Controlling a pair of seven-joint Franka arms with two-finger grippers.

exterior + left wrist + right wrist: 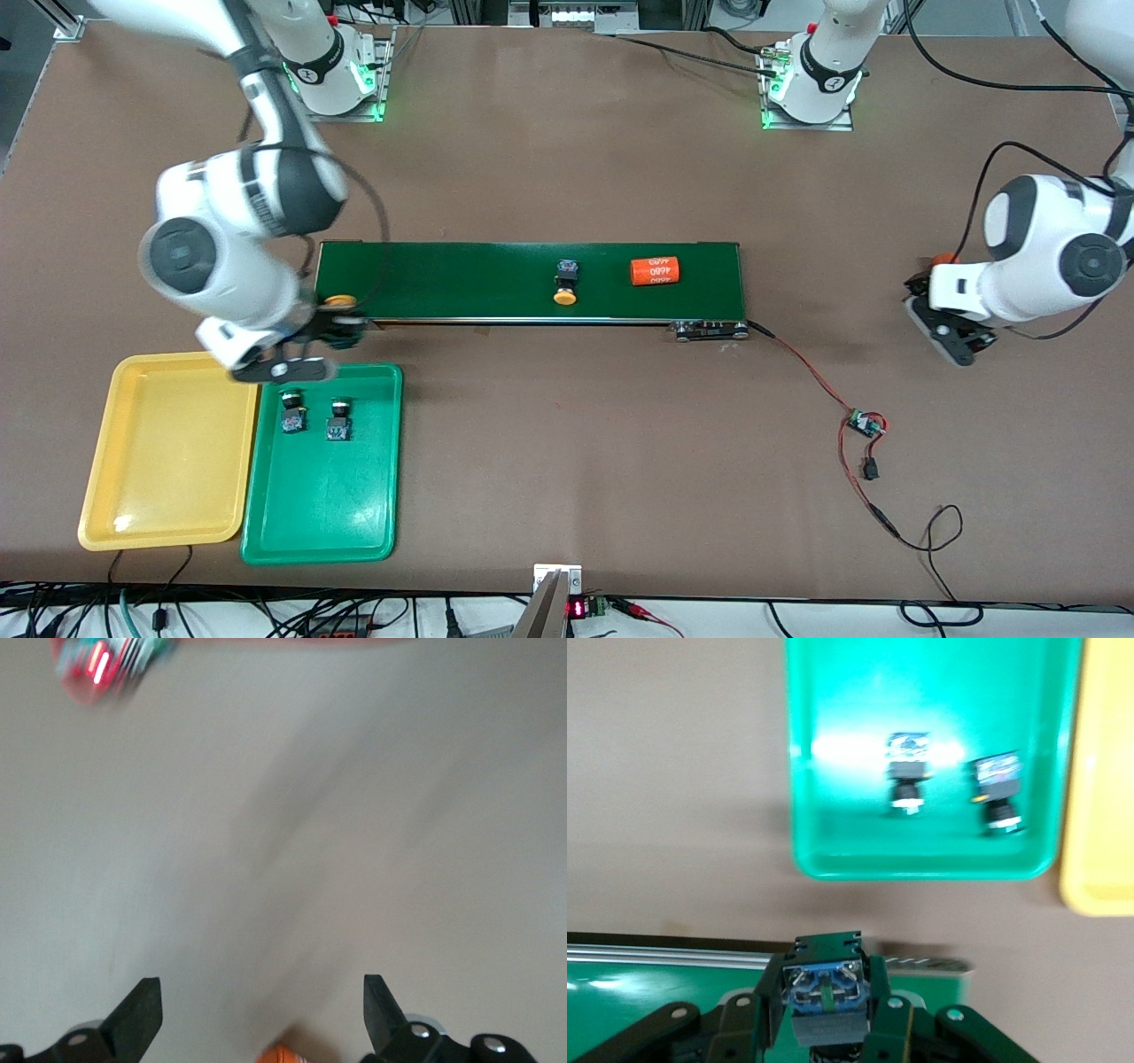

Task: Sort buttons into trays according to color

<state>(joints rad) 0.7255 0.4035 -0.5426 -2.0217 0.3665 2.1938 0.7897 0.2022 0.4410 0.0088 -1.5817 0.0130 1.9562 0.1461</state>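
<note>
Only legible print: white digits, seemingly "4680", on orange cylinder [655, 270] lying on conveyor belt [461, 283] toward left arm's end. Red digits lit on small display [577, 609] at table [567, 159] edge nearest front camera, unreadable. Yellow-capped button [565, 283] on belt mid-length, cap toward belt's front-camera edge. Two green-capped buttons [293, 412] [338, 419] side by side in green tray [321, 505], close to tray edge facing belt; also seen from right wrist [907, 773] [998, 789]. Yellow tray [159, 478] touching green tray on right arm's side, nothing in it; both trays near table corner at right arm's end, nearer front camera than belt. Red-black wire [811, 372] from belt's end to small circuit board [864, 424], trailing on toward table's front-camera edge. Right gripper [330, 330] over belt's end at right arm's side, just above green tray's edge, clamped narrow on button [825, 997] with black body and blue terminal face up; yellow cap [337, 301] peeking out in front view. Right arm's wrist partly covering that belt end and tray corners. Left gripper [946, 330] over bare table near edge at left arm's end, well apart from belt, fingers [140, 1014] spread wide, nothing between them; orange thing [282, 1054] just visible at gripper's base, unidentifiable.
</note>
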